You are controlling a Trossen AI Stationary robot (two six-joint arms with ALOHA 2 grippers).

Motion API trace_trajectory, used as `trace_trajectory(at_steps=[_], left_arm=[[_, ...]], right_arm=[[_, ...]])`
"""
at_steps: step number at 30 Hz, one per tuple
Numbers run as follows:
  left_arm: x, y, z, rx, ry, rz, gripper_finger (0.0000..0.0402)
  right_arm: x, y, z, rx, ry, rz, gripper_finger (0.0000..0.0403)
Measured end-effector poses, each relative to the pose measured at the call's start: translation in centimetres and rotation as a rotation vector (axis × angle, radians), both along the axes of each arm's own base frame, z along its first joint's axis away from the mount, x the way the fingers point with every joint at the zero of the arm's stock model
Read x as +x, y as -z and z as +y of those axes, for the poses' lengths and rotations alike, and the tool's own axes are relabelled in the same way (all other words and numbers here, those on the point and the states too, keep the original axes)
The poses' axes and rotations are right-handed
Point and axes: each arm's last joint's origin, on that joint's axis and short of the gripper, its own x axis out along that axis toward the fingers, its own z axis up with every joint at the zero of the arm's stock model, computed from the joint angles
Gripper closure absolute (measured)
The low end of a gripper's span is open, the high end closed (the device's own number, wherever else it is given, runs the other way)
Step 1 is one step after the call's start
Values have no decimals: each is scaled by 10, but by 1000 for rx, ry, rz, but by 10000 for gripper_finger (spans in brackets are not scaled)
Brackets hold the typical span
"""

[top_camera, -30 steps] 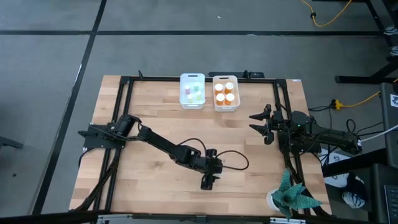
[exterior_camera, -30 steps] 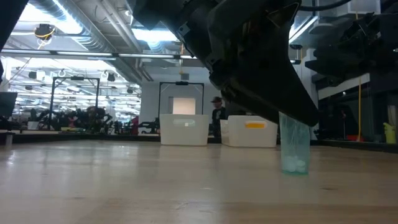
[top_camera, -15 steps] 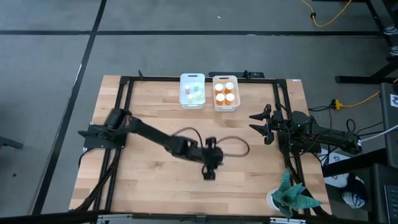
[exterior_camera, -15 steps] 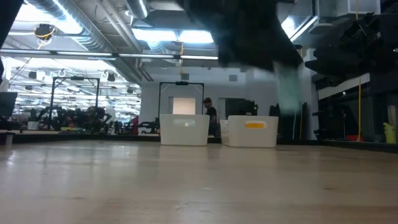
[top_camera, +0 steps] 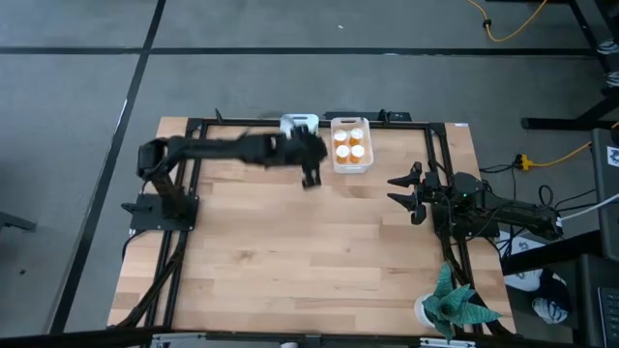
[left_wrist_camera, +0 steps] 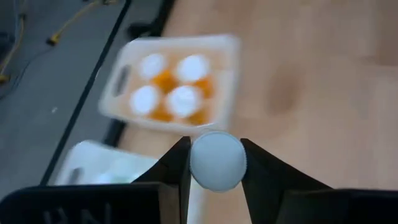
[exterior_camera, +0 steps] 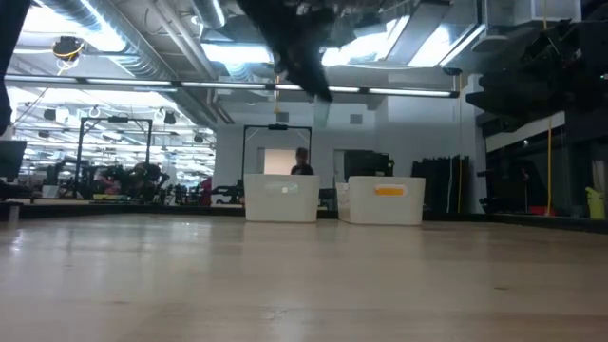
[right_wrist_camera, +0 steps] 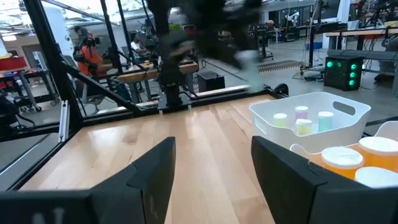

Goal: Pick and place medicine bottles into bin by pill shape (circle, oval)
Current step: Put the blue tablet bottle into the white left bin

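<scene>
My left gripper hangs high over the table's far side, by the two white bins, shut on a small pale medicine bottle with a white cap. The low view shows the bottle as a faint blur below the dark gripper. The right-hand bin holds several orange bottles. The left-hand bin holds small pastel bottles; in the high view my left arm covers most of it. My right gripper waits open at the table's right side. My left gripper pinches the small bottle between its two fingers, one on each side just below the white cap. The fingers slant down, from above. The bottle hangs upright, cap up, lifted well clear of the table.
The two bins stand side by side at the far edge, with a black frame rail around them. A green cloth-like thing lies at the near right corner. People show in the room beyond the table.
My left gripper has risen from the table's near middle, where the pale bottle stood, and swung fast toward the far edge, up to the bins. The bottle has gone with it, lifted clear of the table and still upright.
</scene>
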Motion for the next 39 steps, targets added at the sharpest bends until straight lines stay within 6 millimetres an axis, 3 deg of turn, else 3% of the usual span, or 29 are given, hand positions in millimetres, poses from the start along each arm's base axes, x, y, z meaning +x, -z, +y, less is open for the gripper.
trace_trajectory(at_steps=[7,12,17,26,39], left_arm=[[-29,13,117,-69,-172,0,307],[-52,18,160,-113,-264,-7,307],[-63,25,172,-138,-281,-2,307],[-79,79,181,-121,-335,-47,307],[-89,107,182,-98,-352,-72,307]], right_arm=[[0,0,0,0,-1,0,191],[0,0,0,0,0,0,191],[0,0,0,0,0,0,191],[0,0,0,0,0,0,191],[0,0,0,0,-1,0,191]])
